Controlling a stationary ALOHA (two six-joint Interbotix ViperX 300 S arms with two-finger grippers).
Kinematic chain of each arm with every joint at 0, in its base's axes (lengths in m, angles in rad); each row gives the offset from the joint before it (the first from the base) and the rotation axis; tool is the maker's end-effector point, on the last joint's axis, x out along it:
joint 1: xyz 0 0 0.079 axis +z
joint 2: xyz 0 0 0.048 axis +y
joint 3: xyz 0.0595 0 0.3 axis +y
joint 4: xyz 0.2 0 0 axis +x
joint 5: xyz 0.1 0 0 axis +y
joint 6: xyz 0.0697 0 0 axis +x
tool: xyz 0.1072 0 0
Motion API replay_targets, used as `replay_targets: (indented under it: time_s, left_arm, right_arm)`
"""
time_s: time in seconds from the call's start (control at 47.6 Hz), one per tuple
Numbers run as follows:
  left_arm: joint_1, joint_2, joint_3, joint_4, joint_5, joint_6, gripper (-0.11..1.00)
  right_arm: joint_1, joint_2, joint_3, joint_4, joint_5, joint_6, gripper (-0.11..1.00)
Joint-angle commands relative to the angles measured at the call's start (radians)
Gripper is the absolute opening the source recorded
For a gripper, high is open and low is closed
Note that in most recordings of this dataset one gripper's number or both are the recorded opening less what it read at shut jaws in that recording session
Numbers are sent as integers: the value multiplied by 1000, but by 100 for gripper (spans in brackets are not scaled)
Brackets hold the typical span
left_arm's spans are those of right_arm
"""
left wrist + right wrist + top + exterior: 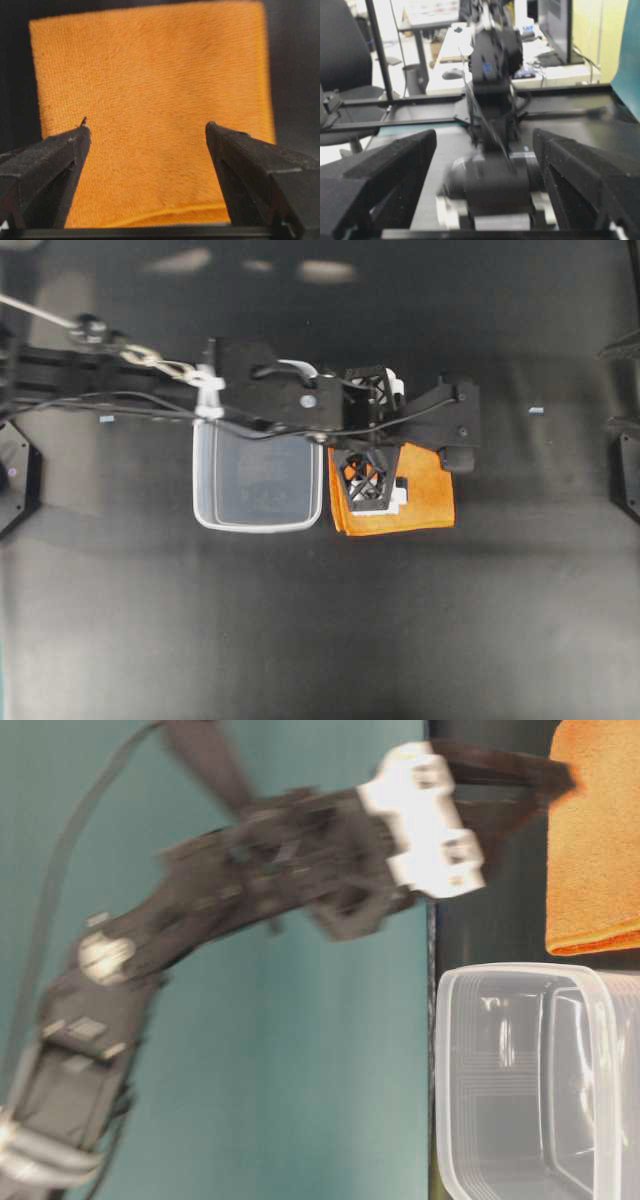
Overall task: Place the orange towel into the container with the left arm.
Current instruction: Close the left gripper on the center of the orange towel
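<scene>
The orange towel (425,490) (150,80) lies flat on the dark table, right beside the clear container (258,485) (540,1080), which holds nothing. The left arm (150,370) reaches in from the left, over the container's far rim. Its gripper (369,435) (555,795) (147,130) hangs above the towel's left part, open, jaws spread wide with only cloth showing between them. The towel (595,840) is not held. My right gripper (485,145) shows at the right edge of the overhead view and in its own wrist view, open and empty, looking at the left arm (492,60).
Black mounts sit at the table's left edge (15,475) and right edge (625,475). Two small pale marks (107,419) (536,410) lie on the table. Behind the left arm, the right wrist view shows an office chair (345,65) and desks.
</scene>
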Motion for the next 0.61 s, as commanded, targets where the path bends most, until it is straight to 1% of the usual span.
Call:
replay_targets:
  time_s: [0.0,0.21,0.357,0.42,0.441,0.483,0.588]
  left_arm:
    - [5,44,-29,3,15,15,90]
    - [-3,107,-46,3,44,74,90]
    - [-2,112,-40,3,43,77,88]
    - [-2,112,-38,3,44,72,85]
    - [0,112,-38,3,46,72,82]
    - [-5,110,-38,3,48,71,73]
    - [-14,107,-41,3,55,71,46]
  right_arm:
    - [-2,8,-8,2,-9,0,75]
    - [-2,8,-5,3,-9,2,75]
    - [-2,8,-3,2,-6,0,75]
    - [-2,8,-3,2,-6,0,75]
    - [-2,8,-3,2,-6,0,75]
    - [0,8,-3,2,-6,0,75]
    - [-2,8,-3,2,-6,0,75]
